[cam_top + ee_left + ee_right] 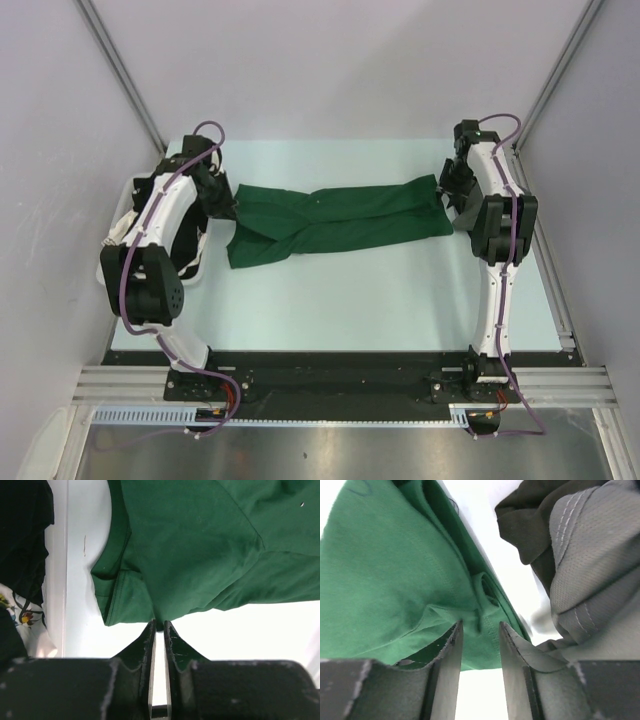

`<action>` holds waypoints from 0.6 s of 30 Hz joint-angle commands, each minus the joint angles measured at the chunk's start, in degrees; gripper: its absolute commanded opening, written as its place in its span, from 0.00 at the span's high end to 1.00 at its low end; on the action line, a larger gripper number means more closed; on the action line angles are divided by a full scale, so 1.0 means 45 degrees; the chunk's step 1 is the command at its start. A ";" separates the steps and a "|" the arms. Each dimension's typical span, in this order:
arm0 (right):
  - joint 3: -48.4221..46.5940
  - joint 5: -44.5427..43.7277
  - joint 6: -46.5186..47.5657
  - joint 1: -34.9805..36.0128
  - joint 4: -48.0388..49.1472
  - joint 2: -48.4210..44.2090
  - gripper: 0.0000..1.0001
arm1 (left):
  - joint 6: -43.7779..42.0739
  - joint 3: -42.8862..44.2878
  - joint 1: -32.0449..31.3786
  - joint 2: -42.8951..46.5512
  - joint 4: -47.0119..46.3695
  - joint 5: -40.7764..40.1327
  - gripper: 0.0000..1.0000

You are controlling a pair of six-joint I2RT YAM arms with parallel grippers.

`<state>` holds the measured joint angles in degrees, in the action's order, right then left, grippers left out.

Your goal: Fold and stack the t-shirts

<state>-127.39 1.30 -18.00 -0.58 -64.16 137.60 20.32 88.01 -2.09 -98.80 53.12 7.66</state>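
A dark green t-shirt (340, 220) lies stretched in a long folded band across the far half of the table. My left gripper (225, 200) is at its left end. In the left wrist view the shirt (200, 545) fills the top, and the gripper (159, 625) stands a narrow slit open with its tips at the hem. My right gripper (450, 190) is at the right end. There the jaws (480, 625) stand clearly apart over a wrinkle of the green cloth (385, 580), not pinching it. A grey t-shirt (590, 570) and a black one (530, 520) lie bunched just beyond.
A white slatted basket (198, 262) sits under my left arm at the table's left edge. Dark cloth (22, 535) and a flower-printed fabric (27, 617) show inside it. Grey walls close in on both sides, and a metal rail (555, 300) runs along the right.
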 commanded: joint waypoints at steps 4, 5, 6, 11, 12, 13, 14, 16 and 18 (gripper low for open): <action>-0.2039 -0.0699 0.0016 -0.0047 -0.0761 0.0106 0.56 | -0.0296 0.1418 -0.0063 0.0023 0.0694 -0.0549 0.78; -0.2139 -0.0680 0.0035 -0.0066 -0.0800 0.0125 0.56 | -0.0296 0.1516 -0.0063 0.0023 0.0733 -0.0627 0.77; -0.2275 -0.0680 -0.0004 -0.0086 -0.0820 0.0145 0.55 | -0.0296 0.1633 -0.0063 0.0062 0.0792 -0.0764 0.77; -0.2511 -0.0544 0.0093 -0.0086 -0.0490 0.0106 0.55 | -0.0121 0.1499 -0.0063 0.0082 0.0384 -0.0707 0.75; -0.2472 -0.0524 0.0094 -0.0067 -0.0353 0.0067 0.55 | -0.0062 0.1440 -0.0063 0.0024 0.0034 -0.0687 0.75; -0.2433 -0.0427 0.0190 0.0011 -0.0003 0.0028 0.55 | 0.0035 0.1420 -0.0063 -0.0074 -0.0143 -0.0513 0.74; -0.2433 -0.0426 0.0211 0.0031 0.0136 0.0028 0.55 | 0.0094 0.1342 -0.0083 -0.0307 -0.0493 -0.0453 0.75; -0.2374 0.0081 0.0230 0.0089 0.0680 0.0008 0.55 | 0.0211 0.1341 -0.0102 -0.0620 -0.0827 -0.0220 0.75; -0.2374 0.0296 0.0327 0.0538 0.1034 0.0047 0.55 | 0.0212 0.1419 -0.0180 -0.1126 -0.1296 -0.0218 0.75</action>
<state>-136.33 0.10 -17.76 -0.67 -64.01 138.21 20.47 93.23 -2.13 -100.22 52.64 5.34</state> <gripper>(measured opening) 0.449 0.253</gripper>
